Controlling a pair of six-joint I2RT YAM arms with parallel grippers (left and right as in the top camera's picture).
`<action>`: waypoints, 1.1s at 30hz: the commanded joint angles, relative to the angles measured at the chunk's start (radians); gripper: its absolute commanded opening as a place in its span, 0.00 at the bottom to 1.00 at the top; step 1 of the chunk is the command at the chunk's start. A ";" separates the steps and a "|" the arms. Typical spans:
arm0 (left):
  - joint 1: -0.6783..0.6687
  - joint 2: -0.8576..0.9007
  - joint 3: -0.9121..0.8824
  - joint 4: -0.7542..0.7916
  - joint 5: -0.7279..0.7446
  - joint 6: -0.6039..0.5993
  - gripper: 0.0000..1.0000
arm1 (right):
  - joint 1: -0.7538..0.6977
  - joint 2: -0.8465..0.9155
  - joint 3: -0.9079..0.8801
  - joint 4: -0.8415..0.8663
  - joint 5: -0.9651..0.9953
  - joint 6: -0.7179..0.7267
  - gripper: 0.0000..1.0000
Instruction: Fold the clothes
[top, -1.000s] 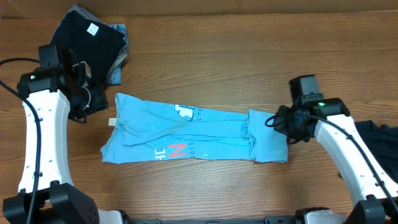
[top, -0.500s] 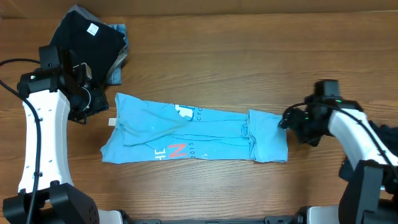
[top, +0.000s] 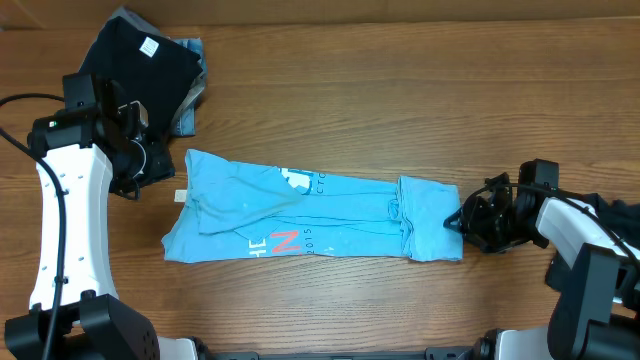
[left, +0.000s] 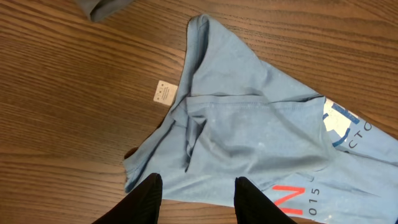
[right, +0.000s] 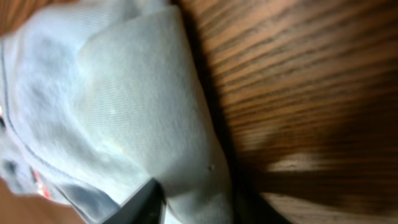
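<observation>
On my right side, the right jaws are closing on the blue T-shirt at its right-hand edge. In the wrist view a fold of pale blue cloth fills the narrow gap, with one dark finger pressed against it and bare wood just beyond. The right arm lies low, close over the surface. It comes in from the right edge and points left, with its black wrist touching the end of the shirt.

The left jaws are released, with nothing between them. Their two dark fingers stand apart above the shirt's left end, over a rumpled sleeve and clear of the cloth. The left arm rises from its base at the near left corner. Its white link runs up and away from me, and its wrist bends to the right, stopping just beside the shirt's upper left corner.

The blue T-shirt lies stretched across the middle of the surface as a long, narrow band, with its sides folded in. A red letter and some white print show on the near side. A small white tag sits on the wood at the shirt's left edge. The dark T-shirt lies in a heap at the far left corner, well apart from the blue one.
</observation>
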 joint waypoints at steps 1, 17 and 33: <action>-0.006 -0.024 0.023 -0.003 0.007 0.019 0.41 | 0.002 0.005 -0.009 0.023 -0.052 -0.011 0.29; -0.006 -0.024 0.023 -0.005 0.004 0.027 0.41 | -0.147 -0.095 0.176 -0.138 0.047 0.052 0.04; -0.006 -0.024 0.023 -0.004 0.005 0.026 0.41 | 0.277 -0.198 0.204 -0.155 0.212 0.121 0.04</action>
